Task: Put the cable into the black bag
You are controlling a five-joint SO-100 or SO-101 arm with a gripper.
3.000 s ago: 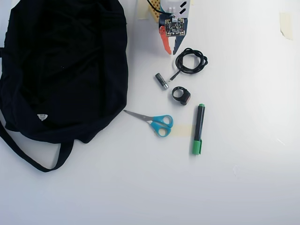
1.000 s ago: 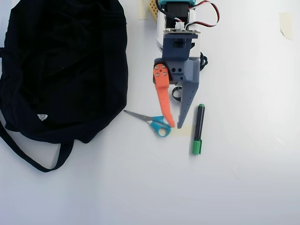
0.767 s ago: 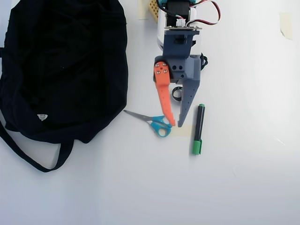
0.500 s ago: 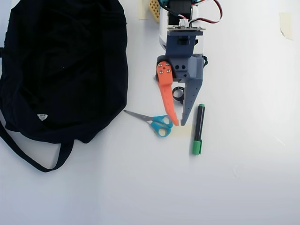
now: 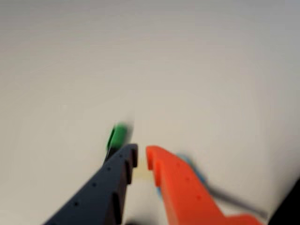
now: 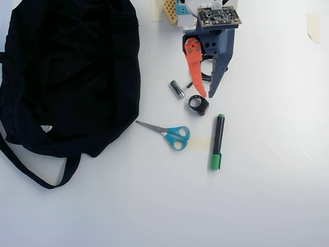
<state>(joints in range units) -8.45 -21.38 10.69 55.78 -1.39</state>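
Observation:
In the overhead view the black bag (image 6: 72, 77) lies at the left, with its strap (image 6: 31, 172) and a small white label. My gripper (image 6: 206, 95) points down the picture at the top centre, its orange and dark blue fingers a narrow gap apart with nothing between the tips. The cable (image 6: 205, 77) is mostly hidden under the gripper. A black arc of it shows between the fingers, and a short end leads to a metal-tipped plug (image 6: 177, 88). The blurred wrist view shows my gripper (image 5: 141, 157) but no cable.
A small black ring with a red spot (image 6: 199, 105) lies just below the fingertips. Blue-handled scissors (image 6: 175, 135) and a green marker (image 6: 217, 141) lie further down; both show blurred in the wrist view, scissors (image 5: 191, 168) and marker (image 5: 119, 135). The table (image 6: 267, 195) is white.

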